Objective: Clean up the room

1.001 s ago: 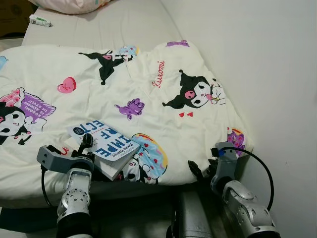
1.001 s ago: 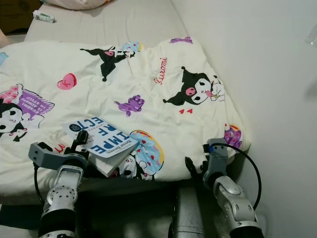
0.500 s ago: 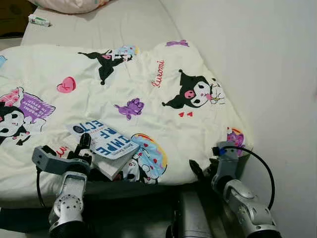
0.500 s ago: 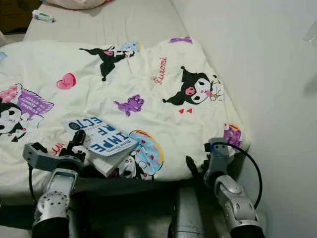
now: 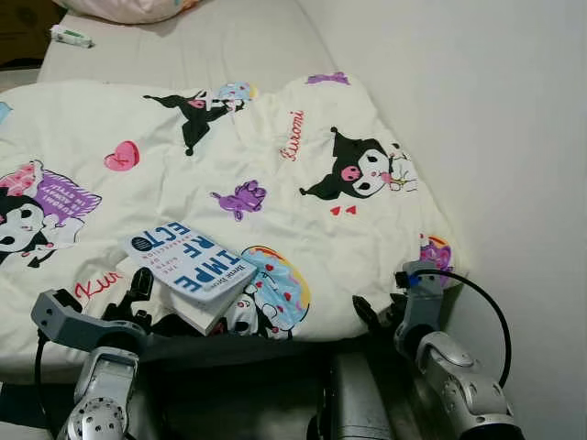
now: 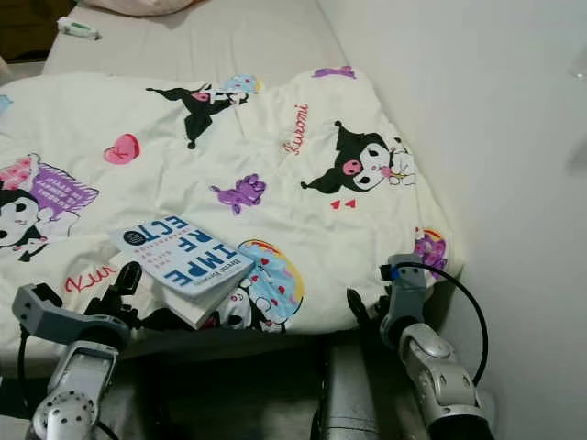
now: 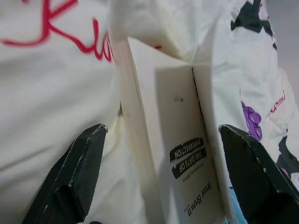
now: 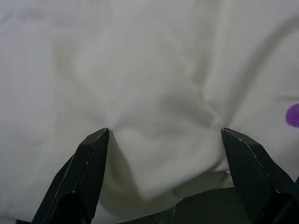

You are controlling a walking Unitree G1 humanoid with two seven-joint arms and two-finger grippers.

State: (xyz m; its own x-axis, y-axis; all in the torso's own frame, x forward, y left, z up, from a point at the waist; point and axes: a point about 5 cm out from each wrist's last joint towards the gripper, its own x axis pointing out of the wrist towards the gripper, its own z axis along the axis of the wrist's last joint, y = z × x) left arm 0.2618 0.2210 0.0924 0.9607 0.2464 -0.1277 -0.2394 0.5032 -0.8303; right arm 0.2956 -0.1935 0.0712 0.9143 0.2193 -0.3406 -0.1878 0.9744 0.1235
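A bed with a white cartoon-print duvet [image 5: 229, 174] spread over it, wall [image 5: 495, 110] close on the right. Near the foot edge, a book [image 5: 188, 266] lying face up on the duvet, tilted, blue-and-white cover with large letters partly readable; its lower corner overhanging a fold, underside in shadow. Beneath it, possibly a second white volume or just the page block — hard to tell from the head views. In the left wrist view, the book [image 7: 187, 154] seen from the spine end, small title print legible only in part, the far cover cut off by the frame edge.

Left gripper [image 5: 138, 291] just beside the book's near-left corner, at the duvet's edge, fingers spread apart on either side of the book's end in the wrist view [image 7: 163, 177], touching nothing that can be made out. One fingertip [image 7: 88, 144] against or just above the cloth; contact unclear.

Right gripper [image 5: 376, 316] low at the right foot corner of the bed, in front of and above the duvet's edge. In the right wrist view [image 8: 163, 172] fingers wide apart, holding nothing, a bunched fold of white fabric [image 8: 154, 107] between and beyond the tips. A purple patch at the frame edge, cut off.

At the far end, bare mattress [image 5: 183, 46], a pink pillow [image 5: 128, 9] mostly out of frame, and a small white-and-green tube [image 5: 71, 37] too small to identify. Dark gap below the bed front, contents indistinct.
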